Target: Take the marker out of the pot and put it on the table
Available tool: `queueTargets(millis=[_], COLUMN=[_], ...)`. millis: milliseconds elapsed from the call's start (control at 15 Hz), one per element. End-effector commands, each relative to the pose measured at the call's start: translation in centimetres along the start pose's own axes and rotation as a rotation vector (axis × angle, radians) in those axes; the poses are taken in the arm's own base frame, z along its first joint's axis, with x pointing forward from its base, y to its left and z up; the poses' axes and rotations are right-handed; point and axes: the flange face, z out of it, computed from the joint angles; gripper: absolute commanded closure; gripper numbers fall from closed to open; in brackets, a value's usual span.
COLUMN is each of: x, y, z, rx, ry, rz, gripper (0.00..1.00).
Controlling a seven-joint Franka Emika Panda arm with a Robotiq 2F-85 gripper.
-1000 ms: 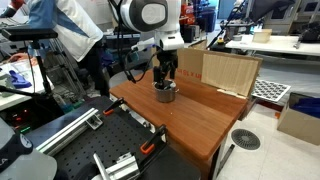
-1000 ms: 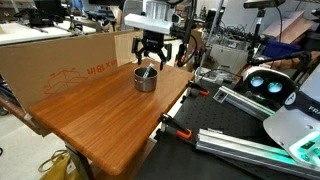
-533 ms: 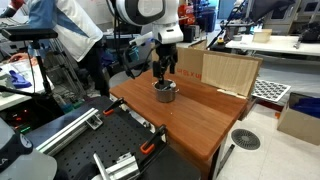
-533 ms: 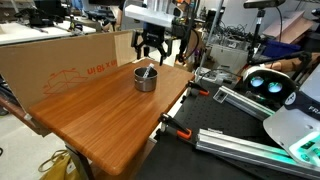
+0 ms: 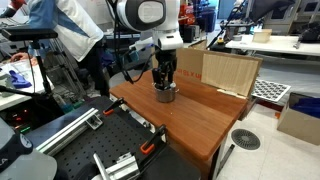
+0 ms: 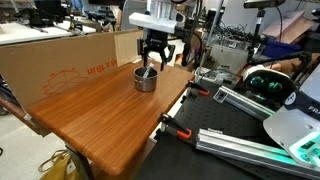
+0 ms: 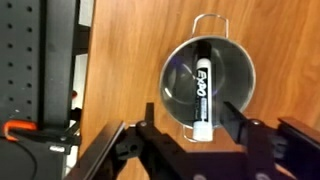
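Note:
The shiny silver pot (image 5: 165, 94) (image 6: 146, 79) stands on the reddish-brown wooden table (image 5: 205, 118) (image 6: 100, 115), near its far edge. In the wrist view the pot (image 7: 232, 62) holds the dark marker (image 7: 200, 85), which leans upright, sticking up above the rim, with its white end toward the rim nearest me. My gripper (image 5: 164, 80) (image 6: 152, 63) (image 7: 184, 122) is open and empty. It hovers right over the pot, and its two fingers straddle the marker's white end without touching it.
A cardboard panel (image 5: 231, 70) (image 6: 70, 58) stands along the table's back edge, close to the pot. A black perforated bench (image 5: 85, 150) (image 6: 245, 145) with an orange clamp (image 7: 20, 131) adjoins the table. A person (image 5: 70, 35) stands behind the arm.
The open gripper rose a little above the pot half a second ago and has come back down over it, shifted slightly sideways. The pot and marker have not moved.

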Motion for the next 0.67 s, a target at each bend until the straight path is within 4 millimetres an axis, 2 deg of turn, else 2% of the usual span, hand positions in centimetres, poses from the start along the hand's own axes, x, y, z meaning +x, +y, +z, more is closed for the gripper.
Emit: queueTargets(millis=[0,333,600], x=[0.41,0.48,0.49], y=[-0.15,-0.14,-0.3], z=[0.12,0.1,0.05], rx=[-0.001,-0.002,-0.003], ry=[0.01,0.013,0.018], rz=[-0.001,-0.005,-0.011], gripper=[0.58,0.97,0.95])
